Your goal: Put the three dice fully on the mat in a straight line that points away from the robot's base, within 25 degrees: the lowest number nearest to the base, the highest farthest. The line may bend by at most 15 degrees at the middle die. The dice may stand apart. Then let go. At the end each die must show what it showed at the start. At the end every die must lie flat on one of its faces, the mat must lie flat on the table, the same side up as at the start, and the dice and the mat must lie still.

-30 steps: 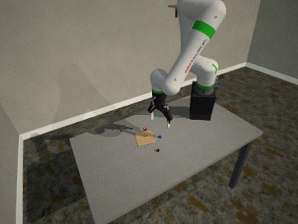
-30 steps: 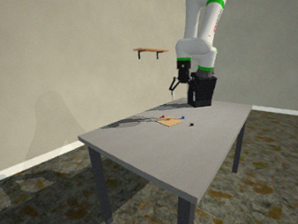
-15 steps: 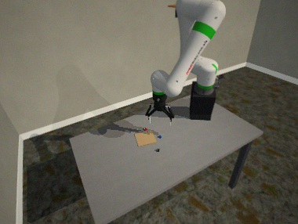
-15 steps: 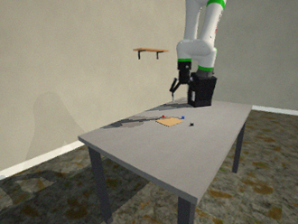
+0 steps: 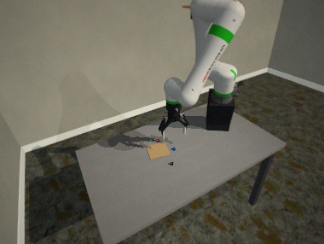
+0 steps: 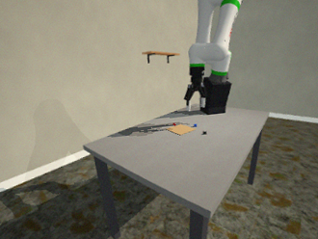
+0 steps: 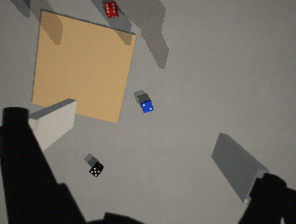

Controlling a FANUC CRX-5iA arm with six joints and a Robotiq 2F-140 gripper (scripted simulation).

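Observation:
A tan square mat (image 5: 158, 151) lies flat on the grey table; it also shows in the wrist view (image 7: 82, 65) and in the exterior view (image 6: 182, 129). No die is on it. A red die (image 7: 111, 8) (image 5: 158, 140) lies just off one mat corner. A blue die (image 7: 146, 105) (image 5: 173, 148) lies on the table beside the mat's edge. A black die (image 7: 96, 169) (image 5: 171, 164) lies apart from the mat near another corner. My gripper (image 5: 174, 130) (image 7: 146, 129) hangs open and empty above the table, over the spot between the blue and black dice.
The arm's black base block (image 5: 220, 112) stands at the table's back right. A small wooden shelf (image 6: 160, 54) hangs on the wall behind. The table's edges are far from the dice.

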